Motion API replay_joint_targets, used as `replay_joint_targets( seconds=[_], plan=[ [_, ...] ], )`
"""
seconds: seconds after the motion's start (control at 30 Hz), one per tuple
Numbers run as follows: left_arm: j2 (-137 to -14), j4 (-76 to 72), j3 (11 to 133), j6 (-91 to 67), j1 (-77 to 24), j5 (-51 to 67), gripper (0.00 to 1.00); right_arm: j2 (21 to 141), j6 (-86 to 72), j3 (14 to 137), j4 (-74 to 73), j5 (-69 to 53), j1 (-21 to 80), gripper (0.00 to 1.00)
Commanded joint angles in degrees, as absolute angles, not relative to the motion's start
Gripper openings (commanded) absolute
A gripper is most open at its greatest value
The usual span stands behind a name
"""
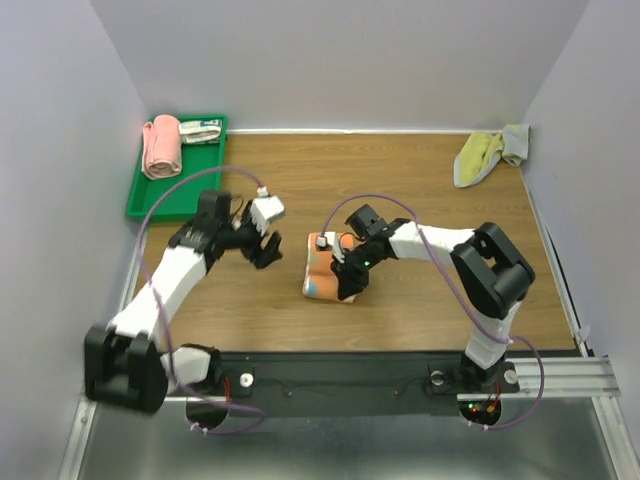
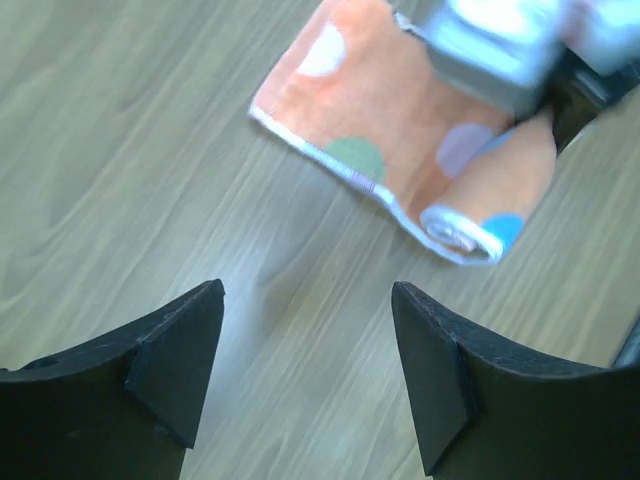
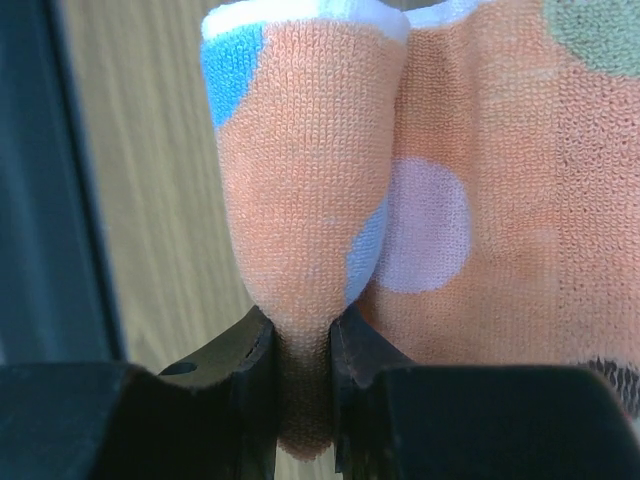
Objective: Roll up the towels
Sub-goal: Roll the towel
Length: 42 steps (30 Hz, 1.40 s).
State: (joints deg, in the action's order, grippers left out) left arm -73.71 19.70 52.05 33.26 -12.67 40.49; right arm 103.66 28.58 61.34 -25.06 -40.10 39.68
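Orange towel (image 1: 320, 262) at centre of worktop (image 1: 420, 200) is part-rolled: right end effector (image 3: 303, 345) grips the roll's end, left end effector (image 2: 305, 310) hangs open at its 9 o'clock; next, I'd say, wind up the flat rest, then yellow-green towel (image 1: 485, 152) at 2 o'clock.

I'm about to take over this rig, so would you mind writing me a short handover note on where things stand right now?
Left gripper: open and empty, hovering over the table just left of the orange towel.
Right gripper: shut, pinching the rolled end of the orange towel.
Yellow-green towel: crumpled in the far right corner of the table, not rolled.
Done: orange towel partly rolled; the rest of it lies flat.
Left: finish that roll, then roll the yellow-green towel.
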Motion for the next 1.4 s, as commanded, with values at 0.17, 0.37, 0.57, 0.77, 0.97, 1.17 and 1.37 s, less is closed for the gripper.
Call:
replay_joint_targets(
  seconds=[0.17,0.37,0.57,0.77,0.97,1.17,1.37],
  plan=[
    [-42.5,12.5,29.3,44.5,-31.1,19.9,0.88,117.6,28.7,69.7,-39.1,-54.7,36.8,0.01],
    [-43.4,7.7,25.6,50.5,-45.2,10.9,0.91,124.2,30.0,74.0,-43.6,-57.6,36.0,0.01],
    [-52.6,3.0,26.5,55.4,-52.1,8.6,0.90,127.8,30.9,76.7,-46.7,-59.4,35.3,0.01],
    [-57.9,-1.9,25.6,57.3,-54.9,7.4,0.90,129.9,32.7,78.8,-49.5,-60.3,34.7,0.02],
    [-61.7,-7.5,23.3,59.3,-57.3,6.9,0.89,131.4,34.3,80.6,-51.8,-60.7,34.6,0.02],
    [-68.4,-9.1,22.8,58.0,-58.1,3.1,0.80,131.7,35.5,81.1,-53.1,-61.0,34.6,0.04],
    [-74.5,-8.1,25.7,53.1,-58.4,3.1,0.42,131.1,36.1,81.2,-54.0,-60.0,34.6,0.07]
  ],
)
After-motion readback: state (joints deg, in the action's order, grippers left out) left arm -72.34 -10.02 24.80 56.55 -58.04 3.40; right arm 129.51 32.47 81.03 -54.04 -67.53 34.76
